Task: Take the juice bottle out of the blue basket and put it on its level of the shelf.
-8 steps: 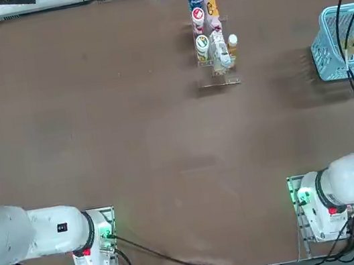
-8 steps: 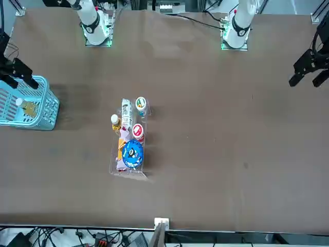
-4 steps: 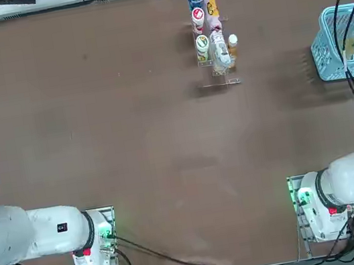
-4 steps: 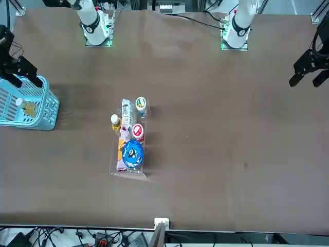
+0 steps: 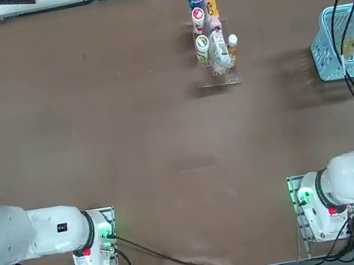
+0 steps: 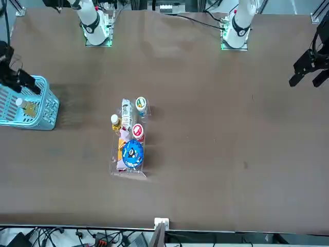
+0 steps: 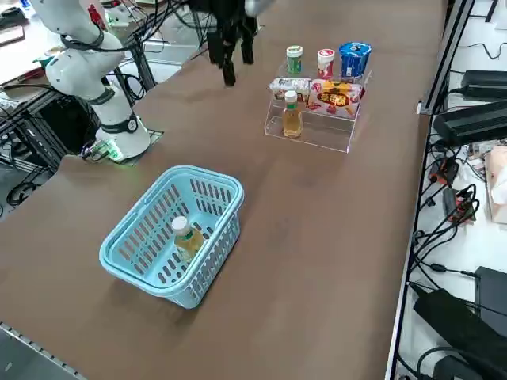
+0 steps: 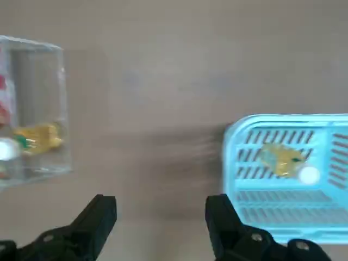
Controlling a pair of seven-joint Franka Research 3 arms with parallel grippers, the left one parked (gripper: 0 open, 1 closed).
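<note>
The juice bottle (image 7: 186, 237), small with amber juice and a white cap, lies inside the blue basket (image 7: 158, 273) at the table's right side. It also shows in the top view, where the bottle (image 5: 352, 43) rests in the basket (image 5: 325, 53), and in the wrist view as the bottle (image 8: 283, 159). The clear stepped shelf (image 7: 317, 133) stands at the far middle of the table (image 5: 132, 147). My right gripper (image 8: 163, 217) hangs high above the table between shelf and basket, open and holding nothing. The side view shows the gripper (image 7: 238, 67) well apart from both.
The shelf (image 5: 218, 64) holds a second small amber bottle (image 7: 291, 115) on its lowest step, with a snack pack (image 7: 337, 95) and cups such as the blue-lidded cup (image 7: 354, 57) on the steps above. Black cables run over the basket in the top view.
My right gripper has shifted slightly high between shelf and basket and stays open. Bottle, basket and shelf have not moved.
</note>
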